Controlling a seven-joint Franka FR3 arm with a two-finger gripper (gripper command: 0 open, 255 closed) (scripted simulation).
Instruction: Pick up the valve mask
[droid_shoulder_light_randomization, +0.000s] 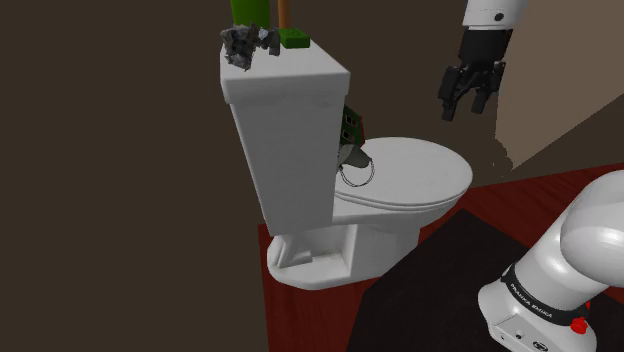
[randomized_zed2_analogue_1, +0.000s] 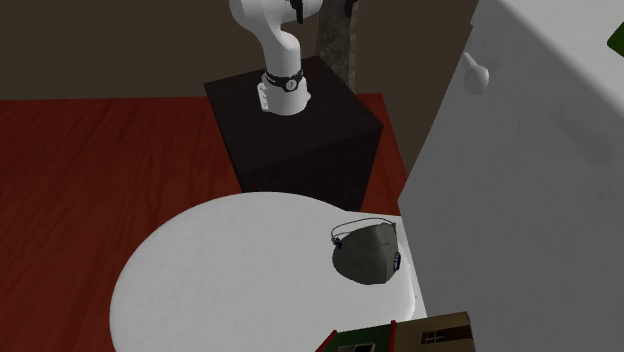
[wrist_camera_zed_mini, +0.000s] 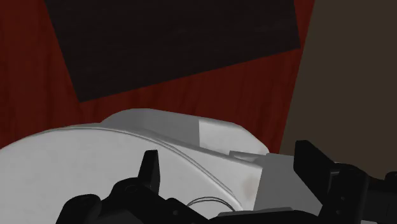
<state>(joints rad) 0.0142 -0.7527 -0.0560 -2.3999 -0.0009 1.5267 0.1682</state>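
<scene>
Gripper (droid_shoulder_light_randomization: 465, 108), fingers apart and empty, hangs over the toilet (droid_shoulder_light_randomization: 420, 178). Below it we see the valve mask (randomized_zed2_analogue_1: 368, 252), which the tank (droid_shoulder_light_randomization: 285, 150) partly hides in the shoulder view.

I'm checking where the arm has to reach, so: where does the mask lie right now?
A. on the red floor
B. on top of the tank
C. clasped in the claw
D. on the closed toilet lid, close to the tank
D: the second exterior view shows the dark mask resting on the white toilet lid next to the tank, while the open claw hangs in the air, apart from it.
</scene>
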